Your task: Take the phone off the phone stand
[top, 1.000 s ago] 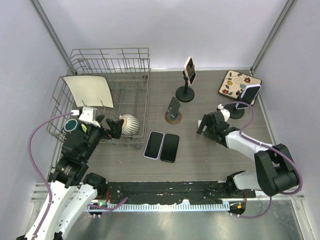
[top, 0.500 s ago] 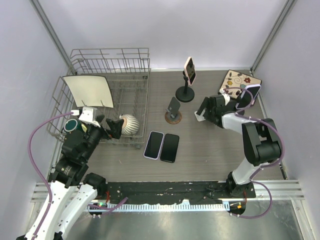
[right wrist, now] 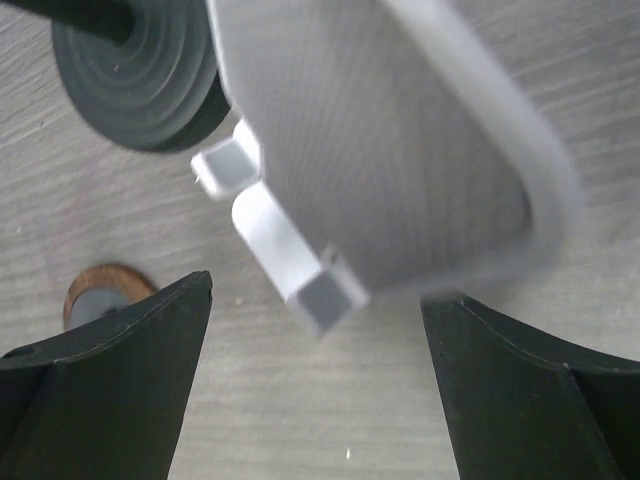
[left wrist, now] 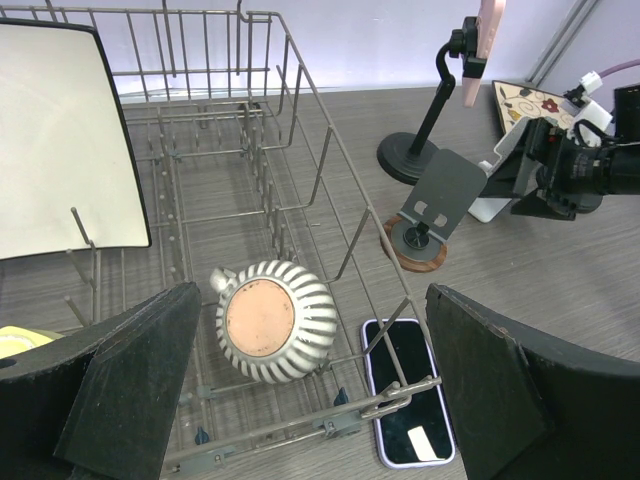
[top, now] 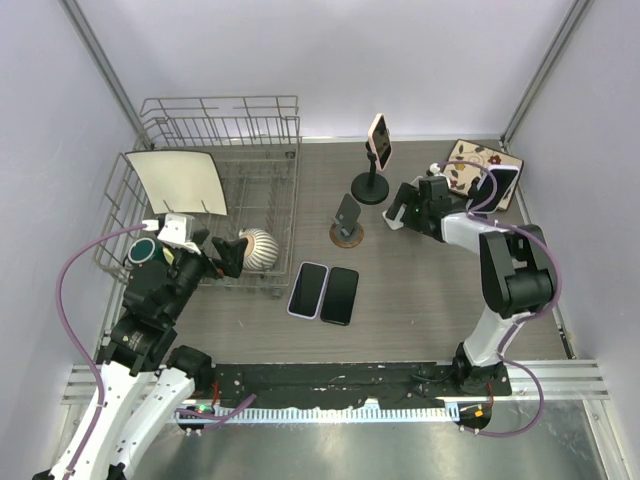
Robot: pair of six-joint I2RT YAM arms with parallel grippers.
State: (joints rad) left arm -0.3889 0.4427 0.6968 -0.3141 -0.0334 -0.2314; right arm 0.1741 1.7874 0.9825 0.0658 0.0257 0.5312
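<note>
Phone (top: pixel 378 140) pink, clamped high on black stand (top: pixel 371 186) at rear of table (top: pixel 420 300) | right end effector (top: pixel 403 214) has swung rearward from mid-table to beside that stand, jaws wide, gripping nothing; blurred white stand (right wrist: pixel 370 170) ahead, contact unclear | left end effector (top: pixel 225 255) open, unmoved | removal pending

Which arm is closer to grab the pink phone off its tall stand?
Right. The open right gripper sits close to the black stand that holds the pink phone. The open left gripper is far off, by the striped bowl in the dish rack.
</note>
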